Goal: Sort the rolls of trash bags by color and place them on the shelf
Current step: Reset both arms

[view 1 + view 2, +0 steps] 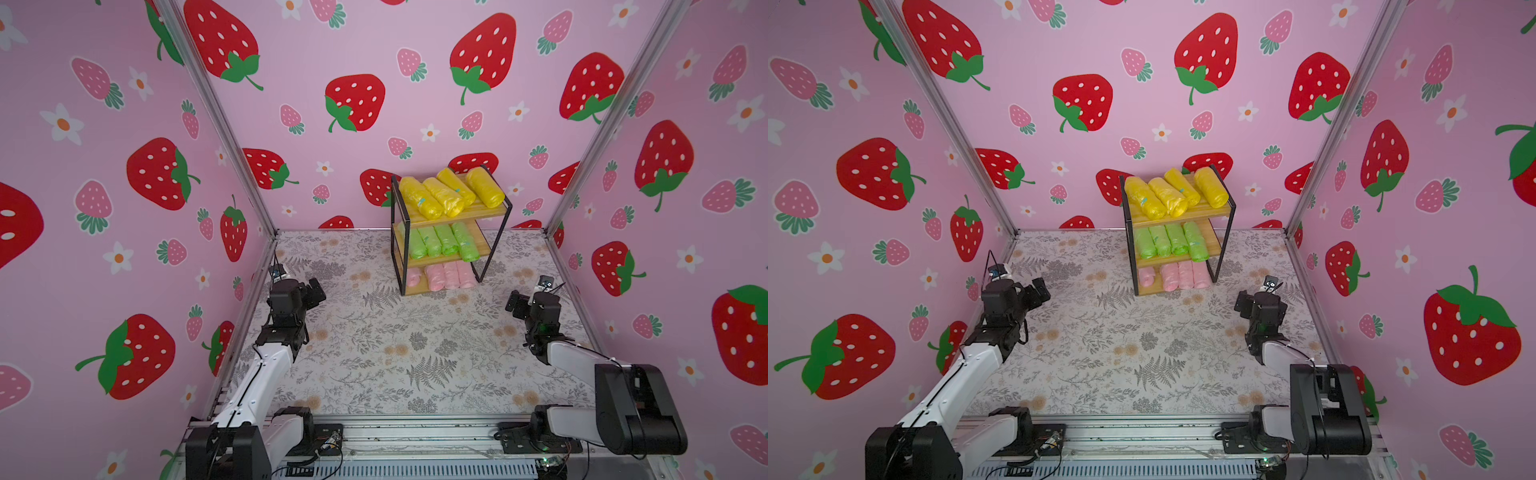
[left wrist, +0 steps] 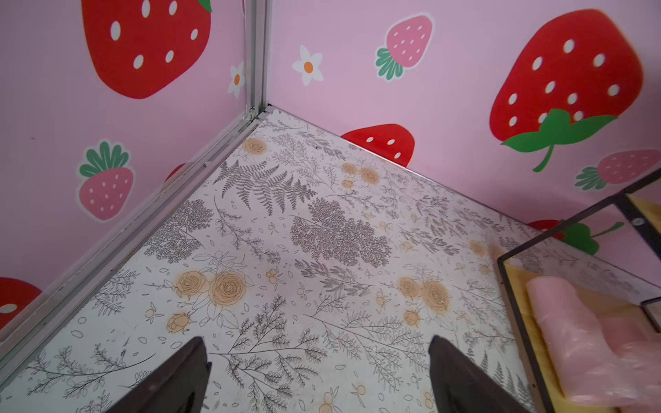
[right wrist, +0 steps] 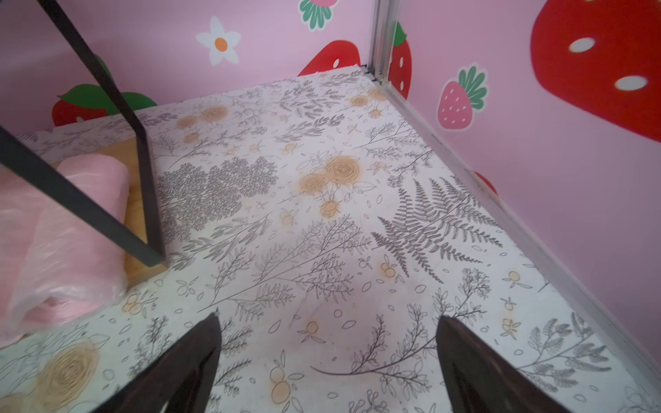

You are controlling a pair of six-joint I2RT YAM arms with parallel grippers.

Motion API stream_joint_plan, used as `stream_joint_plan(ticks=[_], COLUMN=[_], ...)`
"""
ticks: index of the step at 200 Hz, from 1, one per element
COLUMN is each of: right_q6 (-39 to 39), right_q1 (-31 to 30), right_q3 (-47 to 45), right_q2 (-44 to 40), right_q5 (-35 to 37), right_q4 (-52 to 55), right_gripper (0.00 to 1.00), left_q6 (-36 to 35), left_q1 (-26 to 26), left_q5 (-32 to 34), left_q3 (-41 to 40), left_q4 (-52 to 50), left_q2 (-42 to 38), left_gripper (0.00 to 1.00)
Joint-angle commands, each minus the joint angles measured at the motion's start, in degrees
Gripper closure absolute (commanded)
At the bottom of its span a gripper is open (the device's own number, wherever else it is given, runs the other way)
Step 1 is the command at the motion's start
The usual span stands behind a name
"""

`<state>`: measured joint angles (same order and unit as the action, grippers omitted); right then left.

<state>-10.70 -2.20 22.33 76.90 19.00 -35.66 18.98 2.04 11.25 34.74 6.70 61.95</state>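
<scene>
- Our left gripper (image 1: 318, 291) and right gripper (image 1: 512, 302) gape, empty.
- Ahead, between them, the shelf (image 1: 482, 212) holds yellow rolls (image 1: 444, 195) above green rolls (image 1: 446, 240) above pink rolls (image 1: 451, 275).
- We see the rolls side by side, their long axes front-to-back.

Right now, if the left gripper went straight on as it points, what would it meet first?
Likely the floral-printed table cover, or the pink strawberry-print back wall if it runs level; depth is unclear. The black-framed wooden shelf lies off to one side.

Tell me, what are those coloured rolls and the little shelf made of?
The rolls look like thin plastic film: glossy, crinkled, slightly see-through. The shelf has boards of what seems light wood, matte and yellowish; its frame is thin, black, probably painted metal.
</scene>
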Motion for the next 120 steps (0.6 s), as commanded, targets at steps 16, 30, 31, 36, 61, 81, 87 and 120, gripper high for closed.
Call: stream_joint_plan(ticks=[16, 30, 31, 36, 61, 81, 87, 120], right_q6=[3.73, 5.58, 5.72, 6.17, 6.66, 5.09, 5.11, 4.33], right_q1=[0.53, 0.46, 0.49, 0.44, 0.54, 0.53, 0.53, 0.61], right_q3=[-3.93, -3.79, -3.74, -3.51, -2.41, -1.78, -1.68, 0.48], right_q2=[9.23, 15.15, 15.27, 14.97, 14.44, 13.62, 14.02, 14.07], right_q5=[-1.08, -3.67, -4.0, -5.74, -7.27, -3.75, -3.46, -1.84], right_q4=[-21.13, -27.96, -28.05, -26.54, -23.95, -21.35, -21.82, -17.69], right_gripper=[0.01, 0.01, 0.01, 0.01, 0.01, 0.01, 0.01, 0.01], left_q6=[-1.29, -2.4, -2.47, -3.17, -5.86, -6.06, -6.11, -5.6], left_q1=[0.21, 0.13, 0.14, 0.11, 0.14, 0.11, 0.14, -0.28], left_q5=[4.0, 5.77, 5.88, 6.65, 8.56, 9.15, 8.79, 13.23], left_q3=[-2.38, -2.49, -2.58, -3.15, -6.07, -7.46, -7.72, -7.62], left_q4=[8.38, 9.15, 9.27, 10.31, 16.09, 19.77, 20.8, 26.34], left_q2=[4.7, 6.93, 7.07, 7.8, 10.68, 13.36, 14.33, 19.56], left_gripper=[0.0, 0.0, 0.0, 0.0, 0.0, 0.0, 0.0, 0.0])
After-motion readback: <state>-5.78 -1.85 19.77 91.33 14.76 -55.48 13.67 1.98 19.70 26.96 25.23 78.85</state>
